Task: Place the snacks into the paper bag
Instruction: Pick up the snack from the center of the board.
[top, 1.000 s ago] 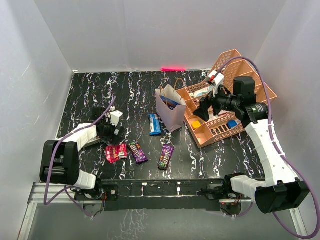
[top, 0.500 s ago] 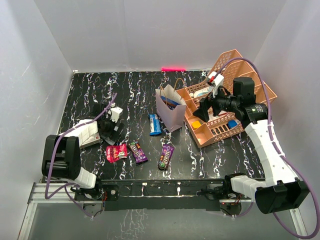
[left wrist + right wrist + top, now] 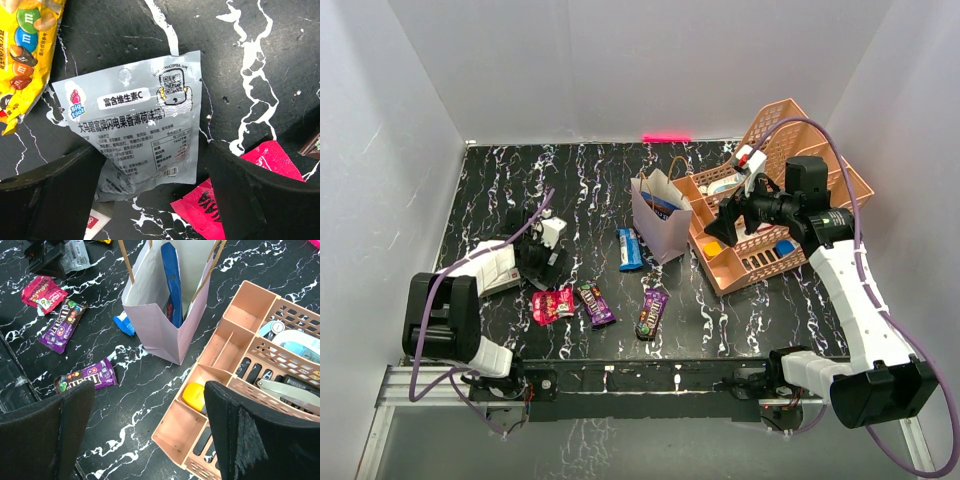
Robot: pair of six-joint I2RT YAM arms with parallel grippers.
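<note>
A silver packet [image 3: 140, 125] lies flat on the black marbled table, and my left gripper [image 3: 155, 150] is open over its lower half, one finger on each side. Close by lie a yellow candy packet [image 3: 25, 45] and a red packet [image 3: 225, 200]. From the top view my left gripper [image 3: 542, 262] is at the table's left. A red packet [image 3: 552, 304], two purple bars [image 3: 596, 303] [image 3: 652, 311] and a blue bar [image 3: 630, 249] lie loose. The paper bag [image 3: 658, 220] stands upright with a blue pouch [image 3: 172, 285] inside. My right gripper [image 3: 725, 222] hangs open, holding nothing.
A salmon-pink organiser tray [image 3: 760, 255] with tools and a yellow item [image 3: 195, 396] stands right of the bag, under my right gripper [image 3: 147, 390]. A white box [image 3: 500, 272] lies beside the left arm. White walls enclose the table on three sides.
The left arm has shifted slightly over the silver packet. The right arm and the snacks on the table have not moved.
</note>
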